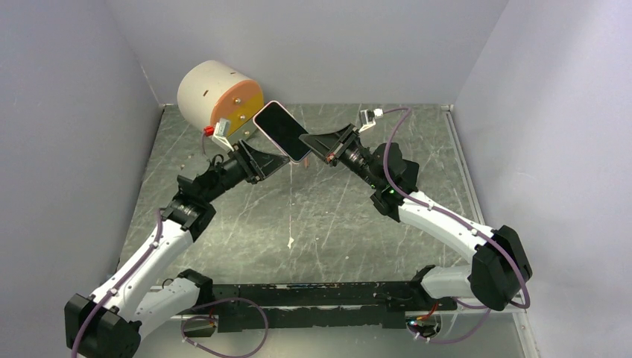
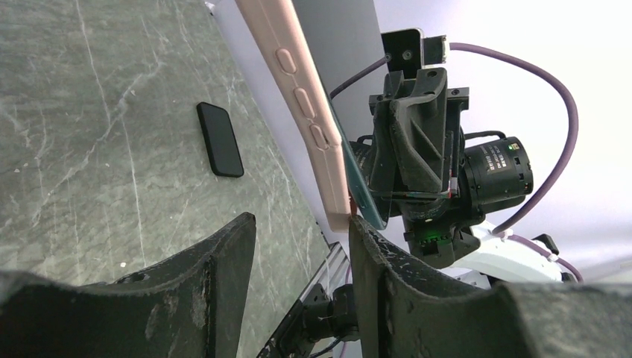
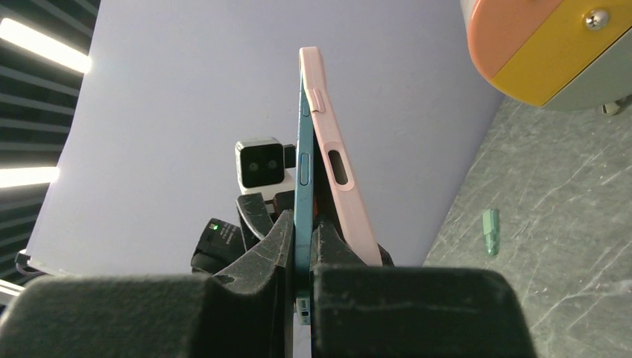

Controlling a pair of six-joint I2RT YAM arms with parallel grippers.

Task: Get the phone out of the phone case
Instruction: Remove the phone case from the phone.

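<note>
A white drum [image 1: 216, 93] with an orange and yellow face stands at the back left of the worktop [image 1: 335, 216]; just right of it the left claw [image 2: 302, 224] has its fingers apart, the pink phone case's [image 2: 298, 97] lower corner just at the tip of one finger; a small flat black piece [image 2: 220, 139] lies on the worktop below; the case and the blue phone [image 3: 302, 171] are held in the air between the arms, the case peeled off the phone along one side; the right claw [image 3: 303, 224] is clamped on the phone's edge.
</note>
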